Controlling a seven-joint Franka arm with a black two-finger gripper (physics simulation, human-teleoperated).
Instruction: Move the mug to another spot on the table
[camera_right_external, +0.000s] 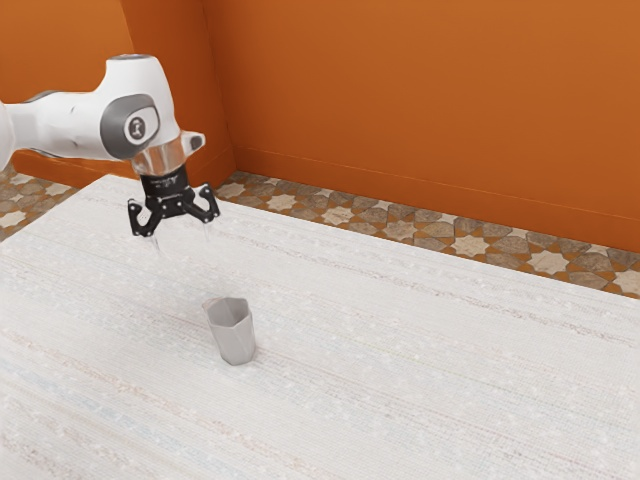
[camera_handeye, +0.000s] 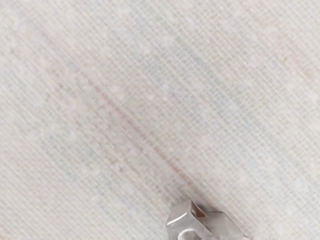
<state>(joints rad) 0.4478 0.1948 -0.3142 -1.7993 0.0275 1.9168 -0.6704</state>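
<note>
A small grey faceted mug (camera_right_external: 231, 330) stands upright on the pale table (camera_right_external: 420, 380), near the middle of the exterior view. My black gripper (camera_right_external: 173, 222) hangs in the air above the table, up and to the exterior view's left of the mug, well apart from it. Its fingers are spread open with nothing between them. In the wrist view the mug (camera_handeye: 202, 223) appears as a grey shape with its handle, partly cut off at the picture's edge, on the pale table (camera_handeye: 125, 100).
Behind the table lies a patterned tile floor (camera_right_external: 470, 240) and orange walls (camera_right_external: 430, 90). The table top stretches wide on all sides of the mug.
</note>
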